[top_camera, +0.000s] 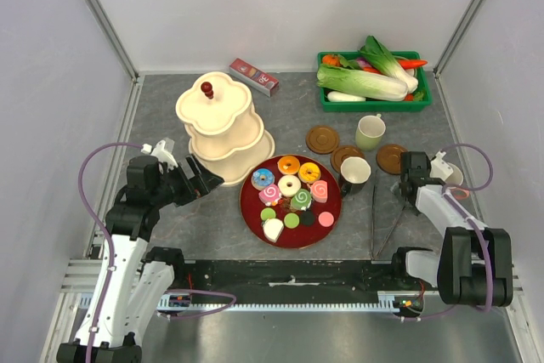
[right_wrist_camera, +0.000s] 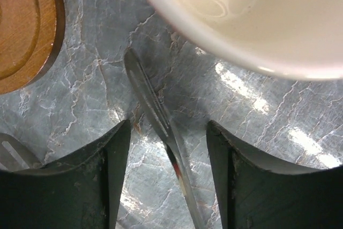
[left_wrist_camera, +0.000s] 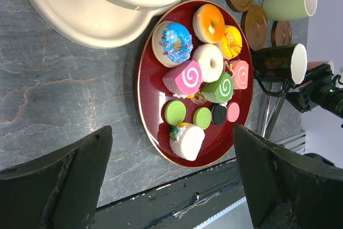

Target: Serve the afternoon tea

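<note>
While nothing is held, thin metal tongs [right_wrist_camera: 155, 105]: straddled by right gripper [right_wrist_camera: 169, 127], jaws apart.
Left gripper [left_wrist_camera: 171, 132]: spread wide, empty.
Colourful toy sweets [left_wrist_camera: 209, 63]: on round red plate [left_wrist_camera: 142, 84].
Closing: blade kept centred.

At table centre: round dark-red plate [top_camera: 253, 217], loaded with small colourful toy sweets [top_camera: 290, 186]. Behind-left of it: cream tiered plastic stand [top_camera: 217, 121]. Right of plate: black mug [top_camera: 354, 172]; behind that, round brown coasters [top_camera: 322, 138] and pale green mug [top_camera: 370, 132]. Back right: green plastic crate [top_camera: 374, 106] holding leafy vegetables [top_camera: 361, 82].
</note>
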Tool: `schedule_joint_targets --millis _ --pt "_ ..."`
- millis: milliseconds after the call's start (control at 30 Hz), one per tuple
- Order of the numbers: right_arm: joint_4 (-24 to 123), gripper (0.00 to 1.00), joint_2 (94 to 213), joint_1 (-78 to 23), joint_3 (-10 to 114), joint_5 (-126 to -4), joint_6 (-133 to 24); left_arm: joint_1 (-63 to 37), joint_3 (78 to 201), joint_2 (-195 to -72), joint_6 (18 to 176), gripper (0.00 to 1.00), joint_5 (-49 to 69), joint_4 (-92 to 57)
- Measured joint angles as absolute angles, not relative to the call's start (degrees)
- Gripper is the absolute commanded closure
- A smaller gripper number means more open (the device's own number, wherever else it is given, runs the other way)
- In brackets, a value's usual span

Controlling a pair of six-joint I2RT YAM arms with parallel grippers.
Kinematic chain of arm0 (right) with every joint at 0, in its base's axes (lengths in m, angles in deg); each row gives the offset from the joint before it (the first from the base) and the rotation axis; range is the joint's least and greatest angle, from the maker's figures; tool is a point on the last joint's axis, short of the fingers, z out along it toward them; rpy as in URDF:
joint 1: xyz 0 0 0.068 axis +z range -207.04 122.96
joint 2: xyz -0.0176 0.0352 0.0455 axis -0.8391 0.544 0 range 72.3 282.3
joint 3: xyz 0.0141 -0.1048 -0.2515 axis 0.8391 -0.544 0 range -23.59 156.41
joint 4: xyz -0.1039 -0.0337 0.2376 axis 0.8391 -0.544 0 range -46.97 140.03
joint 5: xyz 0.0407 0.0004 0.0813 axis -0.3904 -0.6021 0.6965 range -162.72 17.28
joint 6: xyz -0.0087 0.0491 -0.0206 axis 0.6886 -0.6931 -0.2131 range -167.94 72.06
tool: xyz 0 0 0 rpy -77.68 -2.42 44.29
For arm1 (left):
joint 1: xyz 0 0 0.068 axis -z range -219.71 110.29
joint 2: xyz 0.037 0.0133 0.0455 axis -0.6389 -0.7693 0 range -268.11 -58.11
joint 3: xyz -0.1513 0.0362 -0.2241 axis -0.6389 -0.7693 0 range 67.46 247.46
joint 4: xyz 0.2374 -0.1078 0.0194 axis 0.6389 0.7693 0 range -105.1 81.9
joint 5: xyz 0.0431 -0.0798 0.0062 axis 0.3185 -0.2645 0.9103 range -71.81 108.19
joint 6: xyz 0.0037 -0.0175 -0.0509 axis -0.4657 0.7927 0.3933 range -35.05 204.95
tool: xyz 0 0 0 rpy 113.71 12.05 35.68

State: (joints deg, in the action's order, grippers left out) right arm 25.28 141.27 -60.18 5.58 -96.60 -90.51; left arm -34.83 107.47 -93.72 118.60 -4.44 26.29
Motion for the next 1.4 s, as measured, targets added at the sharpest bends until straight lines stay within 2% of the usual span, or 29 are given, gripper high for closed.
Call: schedule_joint_targets --millis 133,667,1100,1400 --pt "26.0 0.56 139.3 -60.7 4.1 -96.6 -90.1 -34.8 107.5 -93.7 118.6 0.01 -4.4 26.3" --pt "25.5 0.9 136.4 -61.0 3.1 -93.5 -89.3 -34.8 108.3 -92.5 118.6 0.01 -0.6 28.6" --pt "17.5 1.0 127.7 -61.0 6.9 -93.1 -87.7 -34.8 110.9 -91.3 118.6 0.01 1.6 32.2" --pt "9.5 1.0 118.1 -61.0 23.4 -92.0 -82.8 -34.8 114.1 -90.9 118.6 0.01 -3.5 30.8"
